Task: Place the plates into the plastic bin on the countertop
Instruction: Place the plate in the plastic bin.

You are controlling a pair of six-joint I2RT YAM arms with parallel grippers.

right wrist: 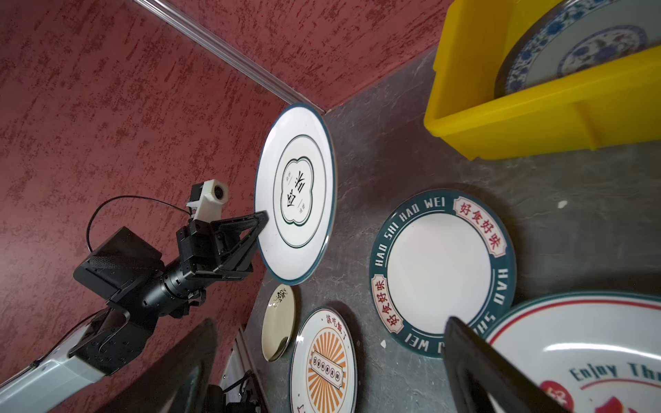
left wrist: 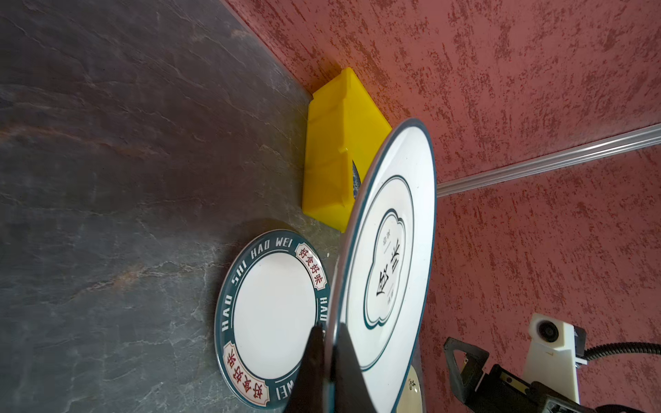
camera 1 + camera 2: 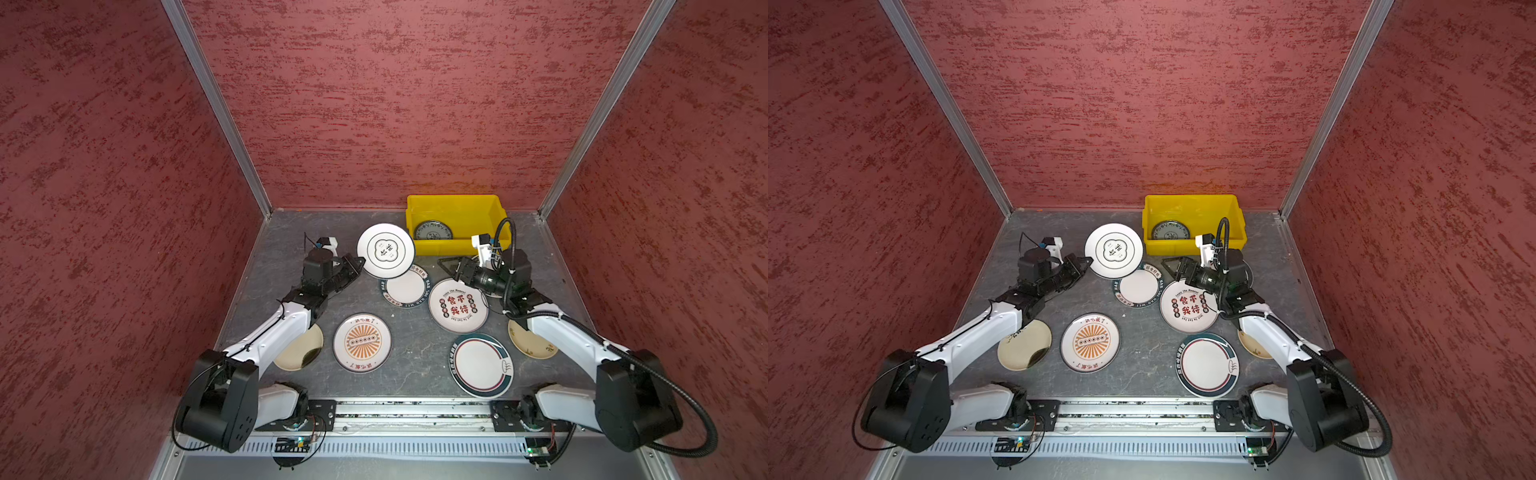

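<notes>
Top views show us the left hand (image 3: 360,262) shut tight on the rim of one white plate (image 3: 385,250) with a teal edge. The plate is up off the counter (image 3: 291,249), just beside the near left corner of the yellow bin (image 3: 457,248), not yet over it. We think this could go wrong: the hand pinches only a small bit of rim, so the plate could slip or tip. If it falls, it would hit the HAO WEI plate (image 3: 405,287) lying partly under it. It could also bang the bin's wall if it goes in too low, or clatter on the blue-patterned plate (image 3: 433,230) already inside. The right hand (image 3: 448,269) is wide open, holds nothing, and hangs near the bin's front, so the two arms could bump there.

Left wrist: two black fingers (image 2: 313,364) squeeze the plate's rim from both sides. The rest of the plate sticks out past the fingers, toward the bin.

Right wrist: we see both fingers (image 1: 475,364) of the open right hand, with nothing in its grip. One finger sits just over the edge of the plate with red characters (image 1: 590,332). The held plate is well apart from this hand, with the HAO WEI plate on the counter between them.
</notes>
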